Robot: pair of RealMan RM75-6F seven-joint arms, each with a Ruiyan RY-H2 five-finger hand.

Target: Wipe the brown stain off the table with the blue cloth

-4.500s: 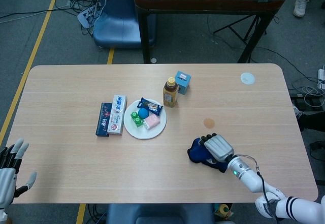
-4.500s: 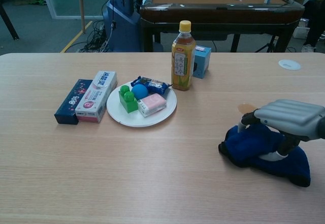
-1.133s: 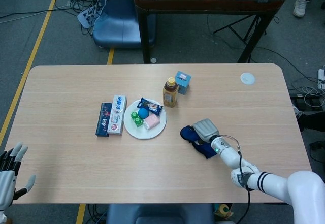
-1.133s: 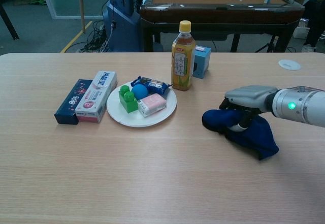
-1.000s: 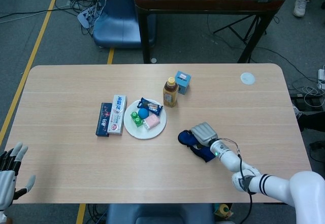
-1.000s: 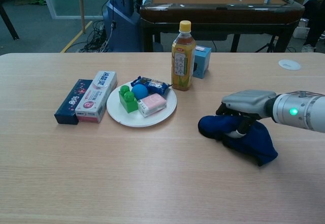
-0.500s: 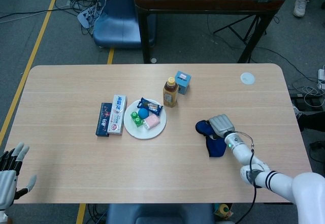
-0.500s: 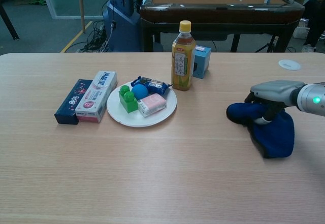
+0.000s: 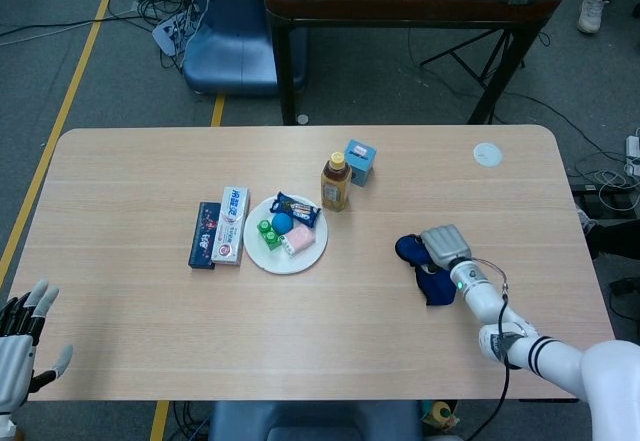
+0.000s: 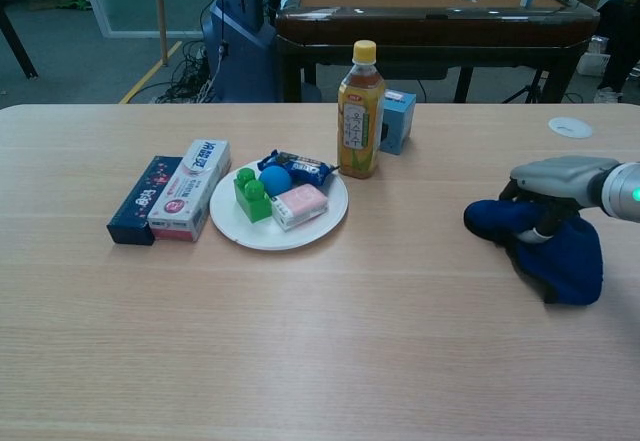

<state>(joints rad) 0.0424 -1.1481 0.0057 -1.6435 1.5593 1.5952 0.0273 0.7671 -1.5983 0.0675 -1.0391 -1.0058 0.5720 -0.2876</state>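
Observation:
My right hand point(image 9: 445, 244) point(image 10: 560, 181) grips a fold of the dark blue cloth point(image 9: 424, 267) point(image 10: 545, 241) and holds it on the table point(image 9: 300, 331), right of the plate. The cloth spreads out from under the hand toward the near edge. No brown stain shows on the wood around the cloth in either view. My left hand point(image 9: 22, 341) hangs off the table's near left corner with its fingers spread and nothing in it; only the head view shows it.
A white plate point(image 9: 262, 253) point(image 10: 240, 231) holds green blocks, a blue ball and snack packets. A tea bottle point(image 9: 335, 182) point(image 10: 360, 111) and a small blue box point(image 9: 360, 162) stand behind it. Two flat boxes point(image 9: 220, 227) point(image 10: 170, 199) lie to its left. A white disc point(image 9: 487, 154) sits far right.
My right hand has slid the cloth to the right across the table, away from the plate, after an earlier sweep to the left.

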